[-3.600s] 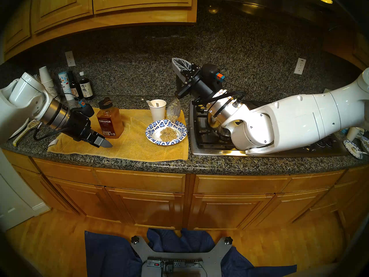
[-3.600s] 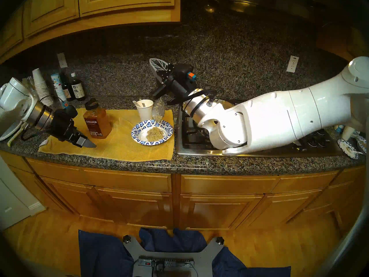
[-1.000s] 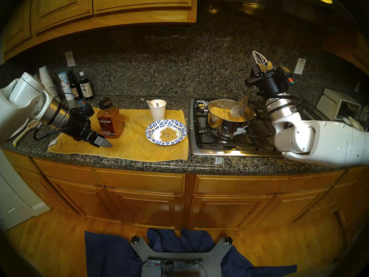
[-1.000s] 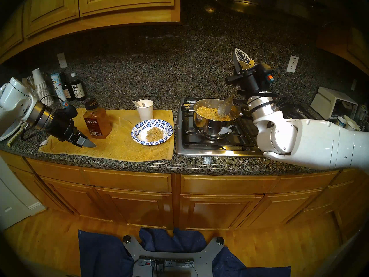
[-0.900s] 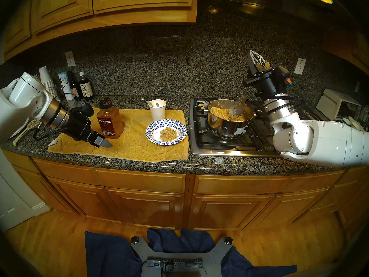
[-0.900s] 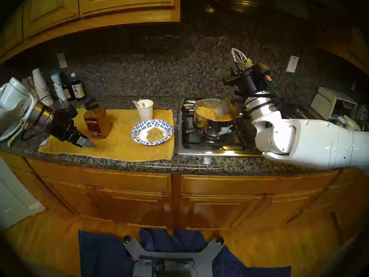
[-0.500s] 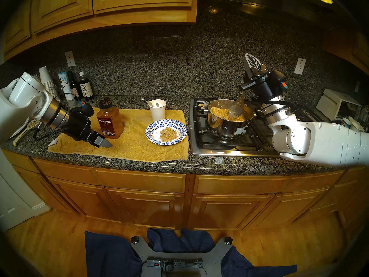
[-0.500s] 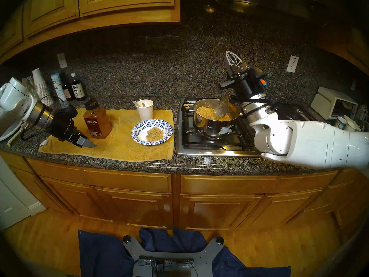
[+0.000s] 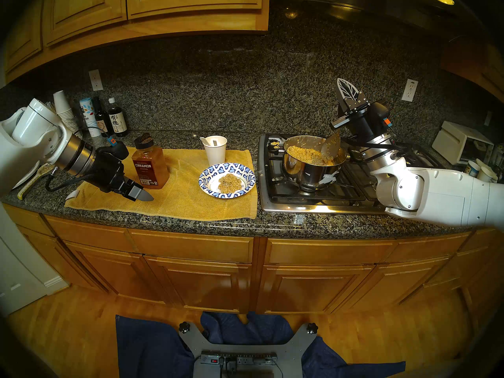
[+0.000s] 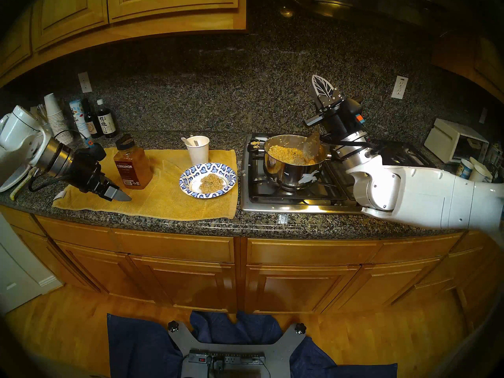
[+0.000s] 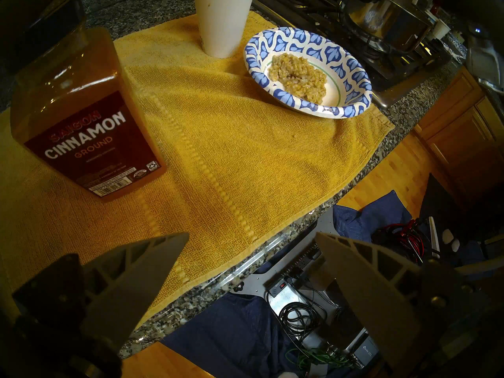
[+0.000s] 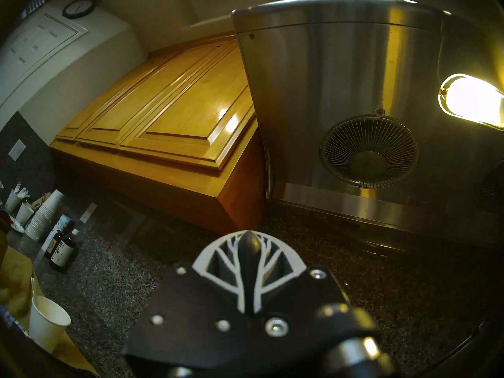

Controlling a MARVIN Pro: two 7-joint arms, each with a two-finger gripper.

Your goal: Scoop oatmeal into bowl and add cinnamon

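The blue-and-white paper bowl (image 9: 246,175) (image 11: 354,77) sits on a yellow towel (image 9: 185,203) and holds a small heap of oatmeal (image 9: 230,183) (image 11: 297,76). More oatmeal (image 9: 305,153) fills the steel pot (image 9: 308,173) on the stove. My right gripper (image 9: 344,87) (image 12: 248,238) points up above the pot's right side, shut on the black handle of a metal spoon (image 9: 331,146) whose scoop is dug into the pot's oatmeal. The cinnamon (image 9: 150,164) (image 11: 81,118) stands capped on the towel. My left gripper (image 9: 141,196) (image 11: 252,234) hovers open and empty just in front of it.
A white paper cup (image 9: 215,149) with utensils stands behind the bowl. Dark bottles (image 9: 117,122), a salt tube and stacked cups line the back left. The stove grate (image 9: 313,194) surrounds the pot. A toaster oven (image 9: 461,144) and more cups crowd the far right.
A few seconds ago the spoon was over the bowl; it is back in the pot. In the last second my right gripper dropped and the scoop sank deeper at the pot's right side. The left arm stayed still.
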